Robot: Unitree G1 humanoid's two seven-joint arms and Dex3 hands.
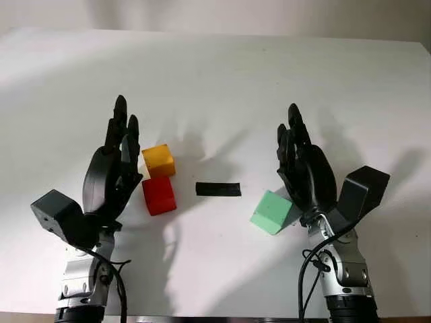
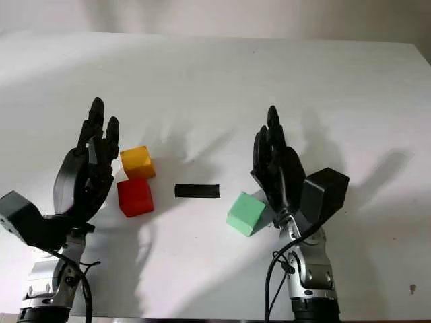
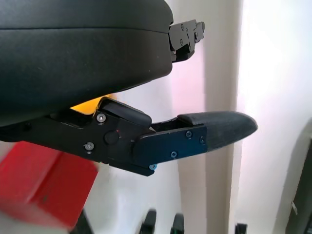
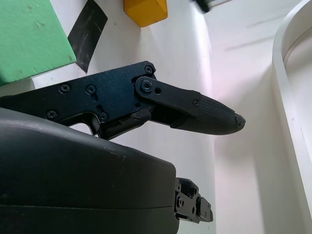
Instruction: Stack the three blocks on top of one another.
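Three blocks, none stacked yet, all sitting flat on the white table (image 1: 222,74). Going left to right: the left hand (image 1: 113,168) is just left of the red block (image 1: 159,195) and the yellow block (image 1: 158,160), open, fingers straight and held close together, holding nothing. Yellow sits just behind red, looks like they're touching or nearly. Then there's a black strip of tape (image 1: 218,189) on the table in the middle, then the green block (image 1: 273,211), turned a bit on the diagonal, with the right hand (image 1: 304,168) just beside it on the right, also open, fingers straight, close together, not gripping anything.

My guess for the first move: left hand grabs red or yellow. To do it well I'd come in from the side, pinch across two flat faces, lift straight up so the neighbour doesn't get nudged, then square up the edges before letting go.
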